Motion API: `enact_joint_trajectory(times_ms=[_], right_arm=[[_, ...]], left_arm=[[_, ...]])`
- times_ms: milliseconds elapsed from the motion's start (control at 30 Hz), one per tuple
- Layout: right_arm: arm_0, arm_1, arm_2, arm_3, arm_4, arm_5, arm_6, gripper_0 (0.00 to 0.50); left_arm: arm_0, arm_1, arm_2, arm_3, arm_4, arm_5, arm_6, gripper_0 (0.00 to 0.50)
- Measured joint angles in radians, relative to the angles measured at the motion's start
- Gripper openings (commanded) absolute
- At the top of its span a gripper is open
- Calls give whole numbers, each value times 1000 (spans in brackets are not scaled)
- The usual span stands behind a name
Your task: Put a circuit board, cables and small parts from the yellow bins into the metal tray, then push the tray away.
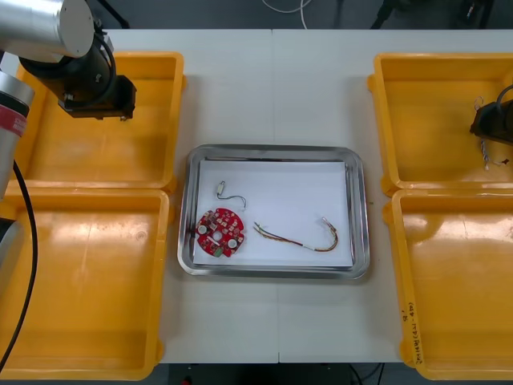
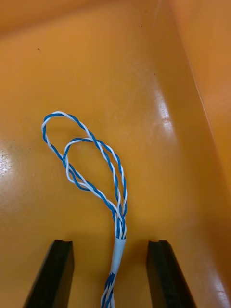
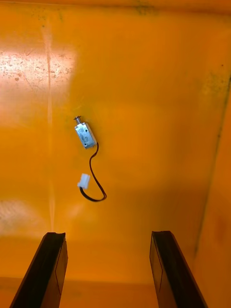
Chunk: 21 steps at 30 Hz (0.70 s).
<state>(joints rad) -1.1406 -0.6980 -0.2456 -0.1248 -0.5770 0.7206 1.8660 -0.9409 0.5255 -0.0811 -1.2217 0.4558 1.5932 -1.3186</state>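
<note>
Blue-white cable (image 2: 119, 245) between wide right fingers (image 2: 55, 274), seemingly ungripped; left fingers (image 3: 48, 269) wide over small metal part (image 3: 85, 135).

Right gripper (image 2: 111, 243) hangs low over the yellow bin (image 2: 144, 72) floor, fingers (image 2: 55, 272) spread wide, the twisted blue and white cable (image 2: 118, 250) lying looped there, its sleeved tail running between them, touching neither.
</note>
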Motion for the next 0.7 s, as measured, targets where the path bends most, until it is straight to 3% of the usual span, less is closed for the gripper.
enact_joint_trajectory(times_ms=[100, 133, 167, 200, 500, 700], right_arm=[[0, 0, 0, 0, 0, 0, 0, 228], [0, 0, 0, 0, 0, 0, 0, 228], [1, 0, 0, 0, 0, 0, 0, 70], [1, 0, 0, 0, 0, 0, 0, 0], [4, 0, 0, 0, -9, -5, 2, 0], [6, -1, 0, -16, -8, 12, 22, 0]], left_arm=[[-4, 0, 0, 46, 0, -50, 0, 500], [-5, 0, 0, 59, 0, -62, 0, 500], [-7, 0, 0, 72, 0, -73, 0, 500], [-8, 0, 0, 84, 1, -86, 0, 500], [-10, 0, -7, 185, 6, -235, 0, 500], [-10, 0, -37, 205, 8, -280, 0, 500]])
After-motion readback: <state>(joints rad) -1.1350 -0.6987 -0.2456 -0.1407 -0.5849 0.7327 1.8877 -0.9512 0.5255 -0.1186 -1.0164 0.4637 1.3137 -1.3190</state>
